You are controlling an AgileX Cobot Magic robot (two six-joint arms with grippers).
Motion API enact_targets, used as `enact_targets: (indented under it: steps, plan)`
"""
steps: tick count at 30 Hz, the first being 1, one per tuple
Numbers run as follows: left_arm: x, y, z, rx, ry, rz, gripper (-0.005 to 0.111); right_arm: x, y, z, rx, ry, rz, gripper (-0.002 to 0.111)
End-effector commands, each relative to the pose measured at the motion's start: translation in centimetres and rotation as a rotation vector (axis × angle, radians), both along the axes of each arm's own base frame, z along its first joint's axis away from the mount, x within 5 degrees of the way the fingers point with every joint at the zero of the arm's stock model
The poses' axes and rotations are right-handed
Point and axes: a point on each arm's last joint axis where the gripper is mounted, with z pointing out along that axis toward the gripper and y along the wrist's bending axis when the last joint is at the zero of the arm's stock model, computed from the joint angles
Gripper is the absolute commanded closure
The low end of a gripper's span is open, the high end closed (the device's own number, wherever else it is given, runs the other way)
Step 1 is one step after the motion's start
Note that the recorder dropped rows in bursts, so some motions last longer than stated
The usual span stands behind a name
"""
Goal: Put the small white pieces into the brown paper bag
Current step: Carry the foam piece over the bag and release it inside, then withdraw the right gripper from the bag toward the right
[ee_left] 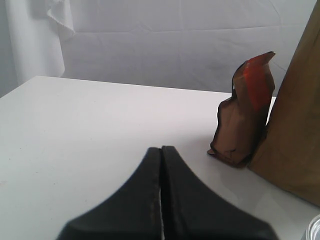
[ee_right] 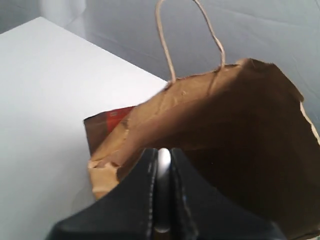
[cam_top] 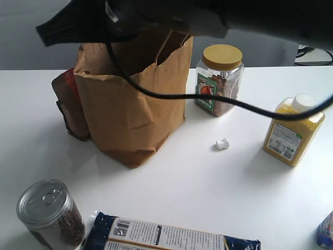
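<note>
**Right fingers (ee_right: 145,192) over the bag (cam_top: 130,104), one piece (cam_top: 222,144) on the counter (cam_top: 182,182)**

The right fingers hang above the bag's open mouth. They are drawn narrow, with a pale sliver between them; whether that is a piece I cannot tell. The left fingers (ee_left: 142,200) are pressed together with nothing between them, over the counter and facing the pouch (ee_left: 242,120).

In the exterior view the bag stands upright, with the pouch just beside it at 9 o'clock. The one piece in sight lies on the counter at 4 o'clock from the bag, apart from it, and at 6 o'clock from the jar (cam_top: 218,80). A yellow bottle (cam_top: 292,130) stands at 3 o'clock from the piece. A dark arm (cam_top: 250,18) crosses above the bag, its cable (cam_top: 250,108) drooping past the jar.
</note>
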Motion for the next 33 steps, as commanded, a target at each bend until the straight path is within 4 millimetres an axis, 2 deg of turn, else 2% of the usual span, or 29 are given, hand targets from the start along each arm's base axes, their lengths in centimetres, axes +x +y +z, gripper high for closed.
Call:
enact_targets:
  steps: [1, 4, 10, 13, 15, 21, 23, 25, 26, 29, 30, 33]
  plan:
    - [0.0, -0.1, -0.1, -0.013, -0.005, -0.007, 0.107, 3.0, -0.2, -1.2, 0.011, 0.08, -0.077, 0.108]
    - [0.0, -0.1, -0.1, -0.013, -0.005, -0.007, 0.107, 4.0, -0.2, -2.0, 0.013, 0.122, -0.09, 0.099]
    - [0.0, -0.1, -0.1, -0.013, -0.005, -0.007, 0.107, 4.4, -0.1, -2.7, -0.006, 0.124, -0.092, 0.065]
    - [0.0, -0.1, -0.1, -0.013, -0.005, -0.007, 0.107, 4.4, -0.1, -2.7, -0.006, 0.124, -0.092, 0.062]
    - [0.0, -0.1, -0.1, -0.013, -0.005, -0.007, 0.107, 4.3, -0.2, -2.6, -0.004, 0.128, -0.095, 0.062]
    - [0.0, -0.1, -0.1, -0.013, -0.005, -0.007, 0.107, 1.6, 0.1, -1.5, 0.052, 0.236, -0.053, 0.068]
    - [0.0, -0.1, -0.1, -0.013, -0.005, -0.007, 0.107, 0.3, 0.0, -0.8, 0.051, 0.238, -0.032, 0.07]
    - [0.0, -0.1, -0.1, -0.013, -0.005, -0.007, 0.107, -2.6, -0.2, 0.1, -0.016, 0.211, 0.036, 0.076]
    - [0.0, -0.1, -0.1, -0.013, -0.005, -0.007, 0.107, -3.3, -0.3, 0.2, -0.047, 0.204, 0.049, 0.08]
    - [0.0, -0.1, -0.1, -0.013, -0.005, -0.007, 0.107, -6.6, -0.1, -0.8, -0.17, 0.116, 0.117, 0.104]
    - [0.0, -0.1, -0.1, -0.013, -0.005, -0.007, 0.107, -7.4, -0.1, -1.1, -0.176, 0.109, 0.138, 0.108]
    - [0.0, -0.1, -0.1, -0.013, -0.005, -0.007, 0.107, -9.3, -1.3, -3.7, -0.199, 0.133, 0.128, 0.108]
